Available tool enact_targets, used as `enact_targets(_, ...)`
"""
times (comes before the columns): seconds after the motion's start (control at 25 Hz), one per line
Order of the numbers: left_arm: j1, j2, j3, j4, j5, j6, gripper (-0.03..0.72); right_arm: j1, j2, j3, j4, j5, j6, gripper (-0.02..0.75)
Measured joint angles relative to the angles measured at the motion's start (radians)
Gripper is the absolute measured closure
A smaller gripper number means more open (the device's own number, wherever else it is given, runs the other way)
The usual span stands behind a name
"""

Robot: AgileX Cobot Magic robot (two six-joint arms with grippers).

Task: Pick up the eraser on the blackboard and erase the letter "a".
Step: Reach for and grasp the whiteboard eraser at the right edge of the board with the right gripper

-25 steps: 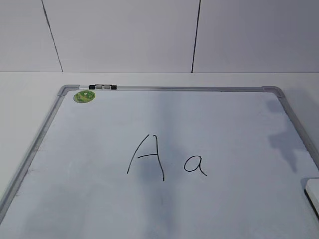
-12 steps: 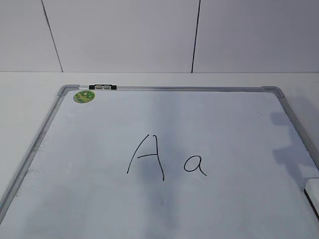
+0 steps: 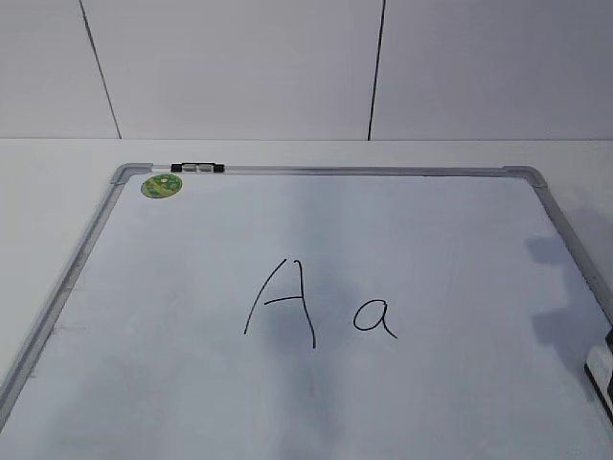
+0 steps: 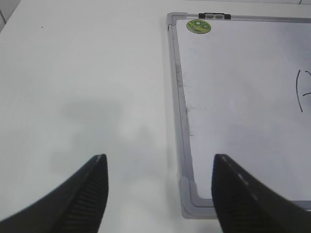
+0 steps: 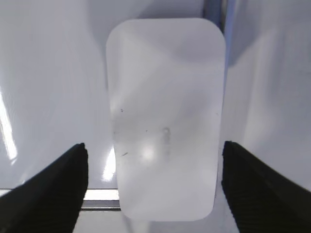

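- On the white counter [image 4: 82, 73], the large pale board with a silver-grey metal frame, the blackboard [image 3: 316, 402], lies flat, so writing faces up and can be wiped from above.
- Near its middle a tall black marker capital "A" [image 3: 281, 302] stands just left of the small handwritten lowercase letter "a" [image 3: 374, 317]; both are untouched, so no erasing is done yet.
- White rounded oblong plastic eraser [image 5: 165, 116]: at the board's right edge, by the frame, only a corner showing in the exterior view [image 3: 601, 369]. Well apart from the "a", so it must be carried across.
- Right gripper [image 5: 153, 187]: black jaws spread wide, one on each side of the eraser's near end, not touching it. Judged: lined up along the long axis to close across the narrow width.
- Left gripper [image 4: 160, 194]: released, holding nothing, over bare counter beside the board's left frame corner, out of the way.
- Small round green sticker [image 3: 161, 185]: far left corner, irrelevant.
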Motion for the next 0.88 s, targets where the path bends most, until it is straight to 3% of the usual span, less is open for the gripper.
enact_targets(0.88, 0.0, 0.0, 0.0, 0.0, 0.0, 0.0, 0.191, 0.0, 0.033, 0.02, -0.032, -0.058, 0.039, 0.085)
